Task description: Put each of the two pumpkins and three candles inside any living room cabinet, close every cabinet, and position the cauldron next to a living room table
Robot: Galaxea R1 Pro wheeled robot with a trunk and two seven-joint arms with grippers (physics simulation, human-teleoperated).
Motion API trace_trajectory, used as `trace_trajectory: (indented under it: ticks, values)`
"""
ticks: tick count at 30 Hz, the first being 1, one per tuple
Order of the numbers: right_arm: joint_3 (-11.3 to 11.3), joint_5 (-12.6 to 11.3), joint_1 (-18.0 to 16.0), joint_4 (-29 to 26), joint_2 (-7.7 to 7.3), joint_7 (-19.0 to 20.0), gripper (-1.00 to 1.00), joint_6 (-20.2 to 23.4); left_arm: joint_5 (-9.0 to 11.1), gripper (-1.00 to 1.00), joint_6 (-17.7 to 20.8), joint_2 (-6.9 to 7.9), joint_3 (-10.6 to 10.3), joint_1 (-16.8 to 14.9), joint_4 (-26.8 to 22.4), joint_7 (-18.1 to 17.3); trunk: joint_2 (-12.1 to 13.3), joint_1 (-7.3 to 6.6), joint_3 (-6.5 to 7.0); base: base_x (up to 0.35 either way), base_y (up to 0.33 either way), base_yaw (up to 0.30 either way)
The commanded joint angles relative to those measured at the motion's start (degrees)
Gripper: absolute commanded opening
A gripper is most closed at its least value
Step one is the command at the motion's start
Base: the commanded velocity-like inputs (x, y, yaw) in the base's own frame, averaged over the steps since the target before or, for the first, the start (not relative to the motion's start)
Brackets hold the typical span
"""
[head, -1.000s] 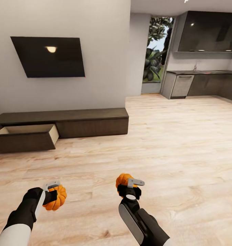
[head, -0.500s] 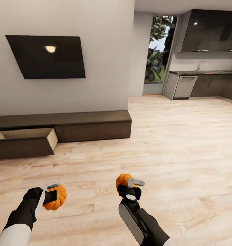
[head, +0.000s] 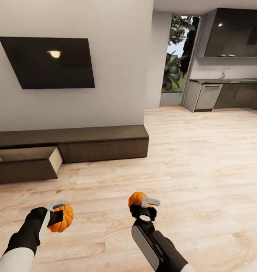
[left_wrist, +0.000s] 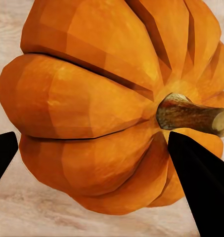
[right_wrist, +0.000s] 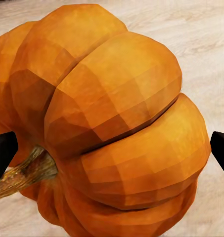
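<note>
Head view is showing, at far left, the long low dark brown wooden cabinet (head: 102,141) standing against the wall with one pale-lined drawer (head: 26,155) pulled open. Nearer, the left gripper (head: 56,213) is clenching a small ribbed orange pumpkin (head: 62,219) above the pale plank floor (head: 204,162); in the left wrist view its black fingers (left_wrist: 198,185) are pressing either flank of that gourd (left_wrist: 107,98), beside the brown stem (left_wrist: 191,113). Further right, the right gripper (head: 143,206) is grasping the second ribbed orange pumpkin (head: 137,199), which is bulging between the finger tips in the right wrist view (right_wrist: 112,123). Both fruits are looking rigid, light and smooth-skinned, so they may be prone to rolling; gripping across the ribbed belly, clear of the stem, seems the safest hold.
</note>
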Motion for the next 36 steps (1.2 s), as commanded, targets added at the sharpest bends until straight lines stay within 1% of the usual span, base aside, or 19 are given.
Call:
trace_trajectory:
  ticks: [1,13,22,26,36]
  values:
    - [0.0,0.2,0.0,0.0,0.0,0.0,-1.0,0.0,-0.1,-1.0,0.0,0.0,0.0,0.0,0.0,0.1,0.0,0.0,0.01,0.326,0.101,0.0]
    - [0.0,0.2,0.0,0.1,0.0,0.0,-1.0,0.0,-0.1,-1.0,0.0,-0.07,0.0,0.0,0.0,0.1,0.0,0.0,0.01,0.326,0.113,0.019]
    - [0.0,0.2,0.0,0.1,0.0,0.0,-1.0,0.0,-0.1,-1.0,0.0,-0.08,-0.1,0.0,0.0,0.1,0.0,0.0,0.01,0.327,0.115,0.121]
    - [0.1,0.2,0.0,0.1,0.0,0.0,-1.0,0.0,-0.1,-1.0,-0.1,-0.08,-0.2,0.0,0.0,0.1,0.0,0.0,0.01,0.314,0.111,0.21]
    - [0.1,0.2,0.0,0.1,0.0,0.0,-1.0,0.1,-0.1,-1.0,-0.1,-0.16,-0.2,0.0,0.0,0.2,0.0,0.0,0.01,0.048,0.016,0.283]
